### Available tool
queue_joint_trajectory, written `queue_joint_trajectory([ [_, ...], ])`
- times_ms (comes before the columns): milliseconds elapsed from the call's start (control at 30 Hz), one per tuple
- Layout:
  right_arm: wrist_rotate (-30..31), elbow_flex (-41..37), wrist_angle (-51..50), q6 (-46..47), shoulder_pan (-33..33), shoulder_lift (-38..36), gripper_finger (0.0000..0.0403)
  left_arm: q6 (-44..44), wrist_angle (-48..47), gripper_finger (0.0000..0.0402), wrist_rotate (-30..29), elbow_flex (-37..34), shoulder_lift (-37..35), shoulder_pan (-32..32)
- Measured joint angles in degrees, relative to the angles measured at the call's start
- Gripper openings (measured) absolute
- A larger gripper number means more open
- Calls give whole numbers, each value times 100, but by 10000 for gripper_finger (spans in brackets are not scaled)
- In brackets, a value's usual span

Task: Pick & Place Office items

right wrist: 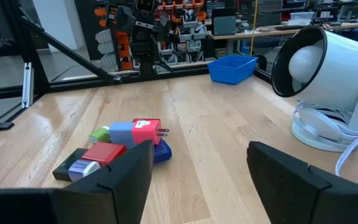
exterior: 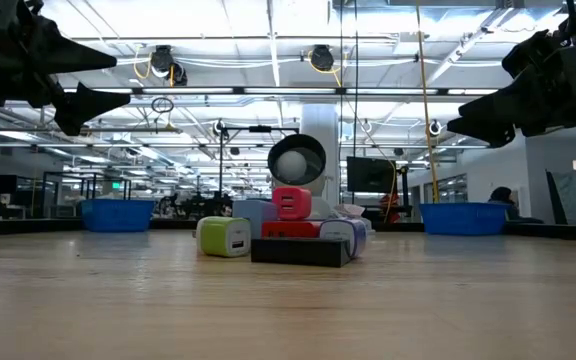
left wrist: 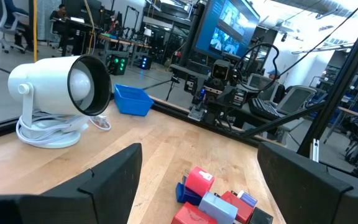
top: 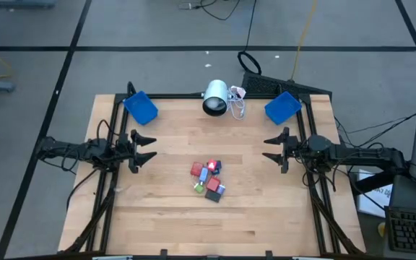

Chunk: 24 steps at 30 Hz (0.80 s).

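Wooden tabletop [top: 165,224] fills my workspace, with a busy lab of screens and racks beyond its far edge. At the middle of it the office items [top: 208,179] lie heaped in one tight cluster: a red charger-like block [exterior: 291,203] on top, a green one [exterior: 224,237] at the side, a flat dark grey piece [exterior: 300,251] at the front, blue and pale purple pieces pressed among them. They touch one another, and that is my main worry. If I come down on one piece, a finger may catch its neighbour, and I judge the stack would topple or scatter. The red block shows small metal prongs in my right wrist view, so I expect it could snag or twist in a grip.

A white lamp-like object [top: 216,97] with a coiled cable [top: 237,103] stands at the far edge between the two blue bins [top: 141,107] [top: 282,107]. A careless swing toward either bin could clip it or drag the cable.

My left gripper [top: 146,149] hovers above the table at the left side, higher and farther back than the heap and well apart from it, fingers spread wide and pointed inward, holding nothing. My right gripper [top: 273,148] mirrors it from the right side, raised off the wood, its fingers parted and empty. Nothing is picked yet; I judge either arm could reach the heap.
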Motion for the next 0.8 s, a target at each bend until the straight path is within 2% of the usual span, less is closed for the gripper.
queue_joint_trajectory([
  [400, -19, 0, 4, 90, 1, 0, 249, 0, 0, 324, -1, 0, 1, -1],
  [600, -15, -1, 217, 1715, 0, 0, 249, -1, 0, 324, -1, 0, 0, 1],
  [800, 99, -2, 639, 2140, 0, -1, 249, 0, 0, 324, 0, 0, 1, 0],
])
